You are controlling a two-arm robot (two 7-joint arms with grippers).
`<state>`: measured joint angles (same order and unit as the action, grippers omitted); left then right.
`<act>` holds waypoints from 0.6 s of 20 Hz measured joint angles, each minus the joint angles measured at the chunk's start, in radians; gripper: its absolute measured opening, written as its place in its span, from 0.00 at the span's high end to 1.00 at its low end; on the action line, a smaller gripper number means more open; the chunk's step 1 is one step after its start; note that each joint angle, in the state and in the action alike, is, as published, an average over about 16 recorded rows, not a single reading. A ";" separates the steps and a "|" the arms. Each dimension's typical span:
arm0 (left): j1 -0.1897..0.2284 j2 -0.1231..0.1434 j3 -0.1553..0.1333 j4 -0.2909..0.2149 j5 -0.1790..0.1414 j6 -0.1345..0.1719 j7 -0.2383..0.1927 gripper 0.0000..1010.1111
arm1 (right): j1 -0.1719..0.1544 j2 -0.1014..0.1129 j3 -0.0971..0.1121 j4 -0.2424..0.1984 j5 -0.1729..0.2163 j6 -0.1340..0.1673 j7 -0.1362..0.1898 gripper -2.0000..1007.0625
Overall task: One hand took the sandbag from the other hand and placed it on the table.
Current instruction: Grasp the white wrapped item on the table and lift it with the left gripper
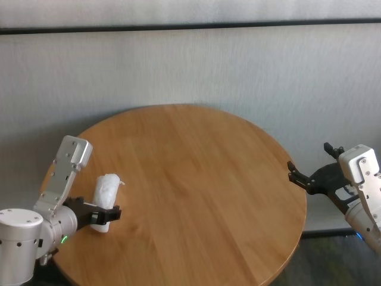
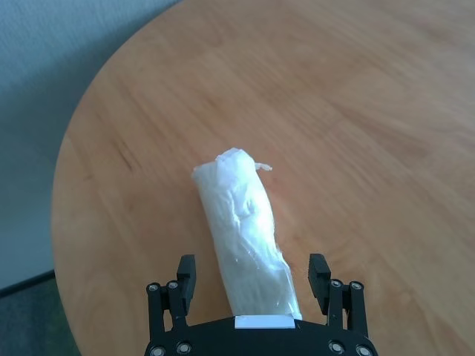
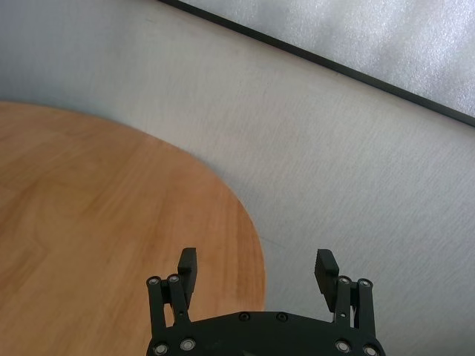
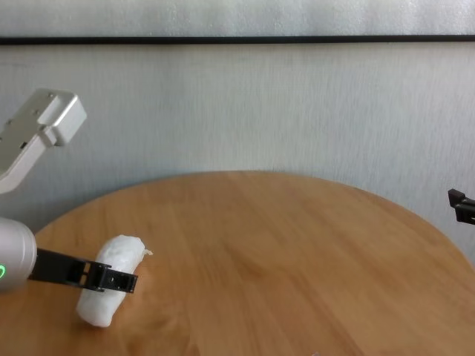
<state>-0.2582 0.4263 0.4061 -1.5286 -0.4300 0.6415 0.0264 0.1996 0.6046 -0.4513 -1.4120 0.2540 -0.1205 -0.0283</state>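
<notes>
Between the spread fingers of your green-lit left gripper (image 2: 254,276), near the left edge of the table (image 1: 202,179), you see the white, crinkled, loaf-shaped sandbag (image 2: 245,230) lying ungripped on the wood, while your right gripper (image 1: 309,177) hangs wide open beyond the right rim.

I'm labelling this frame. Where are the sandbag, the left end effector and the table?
sandbag (image 2: 245,230): left wrist view, middle of the bag.
left end effector (image 2: 253,271): left wrist view, midway between its fingertips.
table (image 1: 202,179): head view, bare wood.
</notes>
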 joint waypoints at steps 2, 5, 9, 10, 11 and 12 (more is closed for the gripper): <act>-0.005 -0.006 0.000 0.010 0.004 -0.001 -0.004 0.01 | 0.000 0.000 0.000 0.000 0.000 0.000 0.000 0.01; -0.012 -0.013 0.000 0.025 0.010 -0.001 -0.009 0.01 | 0.000 0.000 0.000 0.000 0.000 0.000 0.000 0.01; -0.021 -0.024 -0.003 0.047 0.017 0.001 -0.013 0.01 | 0.000 0.000 0.000 0.000 0.000 0.000 0.000 0.01; -0.023 -0.026 -0.004 0.052 0.019 0.001 -0.015 0.01 | 0.000 0.000 0.000 0.000 0.000 0.000 0.000 0.01; -0.025 -0.029 -0.005 0.057 0.021 0.002 -0.016 0.01 | 0.000 0.000 0.000 0.000 0.000 0.000 0.000 0.01; -0.027 -0.031 -0.006 0.062 0.023 0.002 -0.017 0.01 | 0.000 0.000 0.000 0.000 0.000 0.000 0.000 0.01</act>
<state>-0.2853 0.3950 0.3999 -1.4664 -0.4074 0.6434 0.0092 0.1996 0.6046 -0.4513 -1.4120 0.2540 -0.1205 -0.0283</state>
